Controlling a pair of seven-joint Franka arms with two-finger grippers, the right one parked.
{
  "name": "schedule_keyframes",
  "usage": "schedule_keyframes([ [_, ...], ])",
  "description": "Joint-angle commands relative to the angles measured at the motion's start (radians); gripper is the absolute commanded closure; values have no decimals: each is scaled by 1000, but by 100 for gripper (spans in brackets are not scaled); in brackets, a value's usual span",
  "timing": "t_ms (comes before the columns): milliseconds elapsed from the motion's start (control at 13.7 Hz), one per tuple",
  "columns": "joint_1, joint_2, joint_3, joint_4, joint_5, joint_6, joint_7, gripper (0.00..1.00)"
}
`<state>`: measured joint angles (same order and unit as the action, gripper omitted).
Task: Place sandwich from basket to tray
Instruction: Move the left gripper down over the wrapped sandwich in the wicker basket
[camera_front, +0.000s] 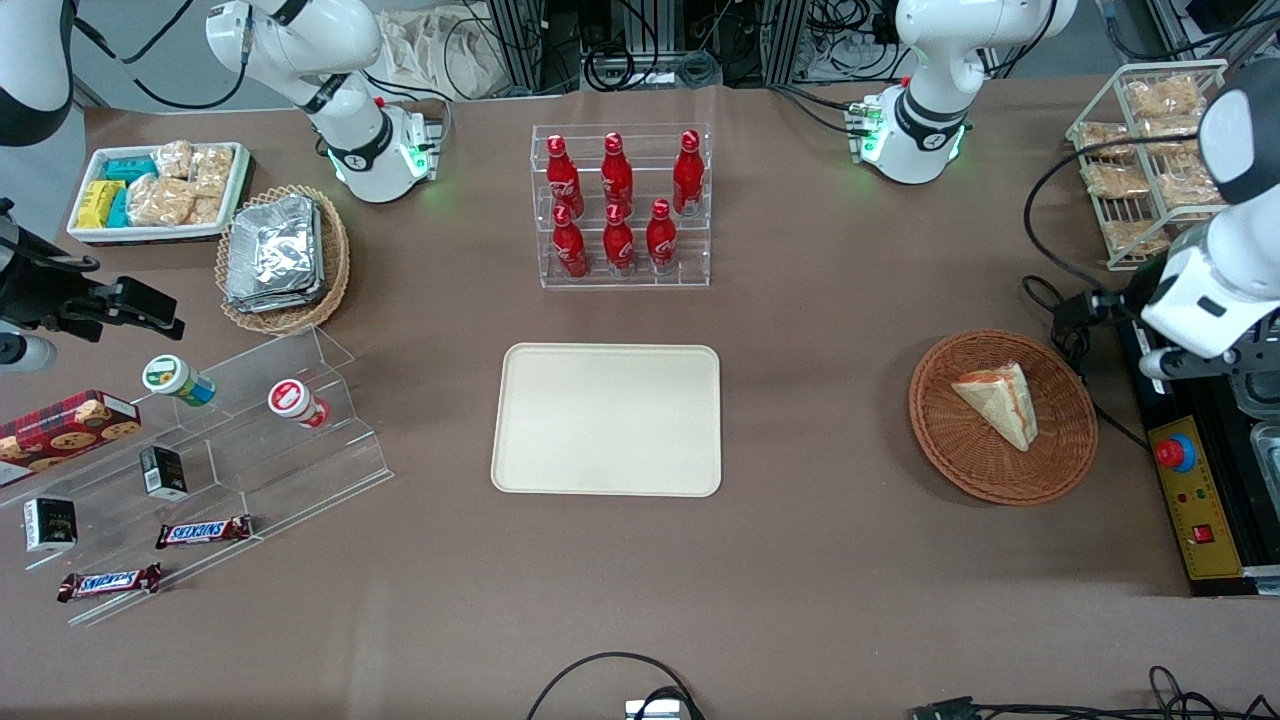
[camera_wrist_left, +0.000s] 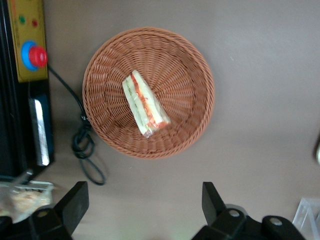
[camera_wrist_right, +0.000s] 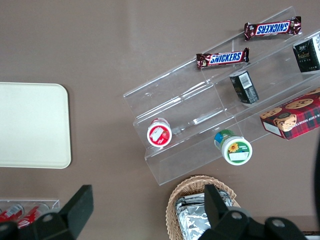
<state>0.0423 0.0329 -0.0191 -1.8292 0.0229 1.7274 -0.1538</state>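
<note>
- My hand (camera_wrist_left: 142, 210) hangs high over the counter (camera_front: 820, 560) with its two fingers (camera_wrist_left: 75, 200) spread wide apart and nothing between them. I judge this a good starting height, since from here the whole basket (camera_wrist_left: 192, 65) lies in sight below.
- The sandwich (camera_wrist_left: 145, 104) lies on its side in the middle of the basket, its red and green filling stripe facing up. That leaves its two long bread faces free for my fingers to come down on either side.
- The basket sits toward my end of the counter, just beside the black control box (camera_front: 1195, 500) with its red stop button (camera_wrist_left: 35, 56). A loose cable (camera_wrist_left: 85, 145) curls against the basket's rim, so I would come straight down rather than sweep in low.
- The tray (camera_front: 607, 418) lies bare at the middle of the counter, well apart from the basket, with open brown surface between them for the carry.
- Farther from the front camera than the tray stands a clear rack of red bottles (camera_front: 620, 205). I would keep the carry low enough and near enough to miss it.
- The counter is a plain matte brown sheet. Toward the parked arm's end are a clear stepped shelf (camera_front: 230, 470) of snacks and a tan basket of foil packets (camera_front: 275, 255).
</note>
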Motion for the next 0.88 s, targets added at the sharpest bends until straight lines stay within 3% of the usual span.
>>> schedule_keyframes([
  [0,4,-47,13,-172,-24,153,-160,0],
  [292,4,-19,15,-402,-24,525,-305,0],
  [802,5,139,33,-398,-26,639,-403,0],
])
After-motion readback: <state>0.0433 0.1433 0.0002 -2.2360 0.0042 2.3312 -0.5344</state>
